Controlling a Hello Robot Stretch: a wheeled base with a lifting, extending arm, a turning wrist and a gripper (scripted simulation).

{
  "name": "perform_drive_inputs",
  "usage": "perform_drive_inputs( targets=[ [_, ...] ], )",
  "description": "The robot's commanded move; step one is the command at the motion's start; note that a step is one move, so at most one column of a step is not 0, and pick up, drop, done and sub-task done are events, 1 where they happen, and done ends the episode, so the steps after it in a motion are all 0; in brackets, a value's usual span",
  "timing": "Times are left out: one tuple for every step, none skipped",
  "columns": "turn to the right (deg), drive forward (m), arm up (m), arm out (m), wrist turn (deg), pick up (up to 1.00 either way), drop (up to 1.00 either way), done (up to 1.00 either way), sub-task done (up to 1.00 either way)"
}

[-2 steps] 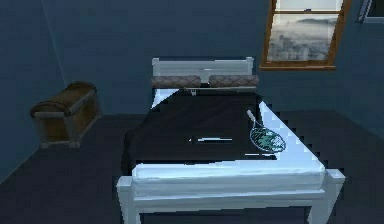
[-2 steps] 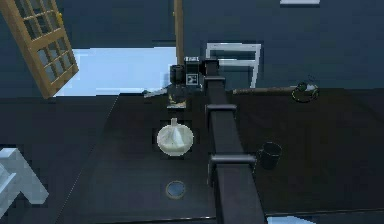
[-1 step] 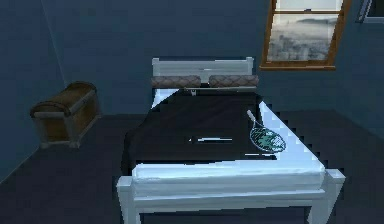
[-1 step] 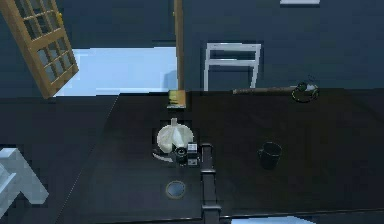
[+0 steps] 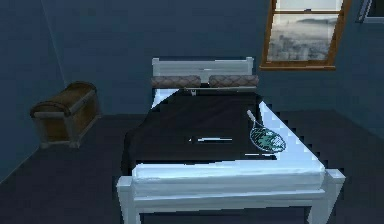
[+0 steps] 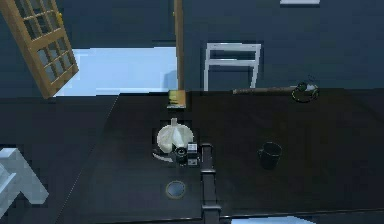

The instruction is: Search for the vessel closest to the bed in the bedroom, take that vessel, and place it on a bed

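A round pale vessel-like thing [image 6: 173,133] lies on a dark tabletop [image 6: 120,150]. My arm rises from the arm side view's bottom edge, and the gripper [image 6: 178,148] ends right at that pale thing; I cannot tell whether it holds anything. A small dark cup [image 6: 270,152] stands on the same tabletop to the right. In the forward view a bed [image 5: 225,180] with a white frame, a dark blanket and pillows [image 5: 205,72] stands ahead. A racket [image 5: 265,135] lies on the bed's right side.
A wooden chest [image 5: 68,110] sits left of the bed and a window [image 5: 305,35] is on the far wall. On the table lie a small round disc [image 6: 176,187], a yellow item [image 6: 177,97] and a long-handled thing [image 6: 290,91]. Behind stand a white chair [image 6: 232,62] and a wooden post [image 6: 180,45].
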Motion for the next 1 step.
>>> perform_drive_inputs(
  targets=[
    [0.0,0.0,0.1,0.0,0.0,0.0,0.0,0.0,0.0]
  ],
)
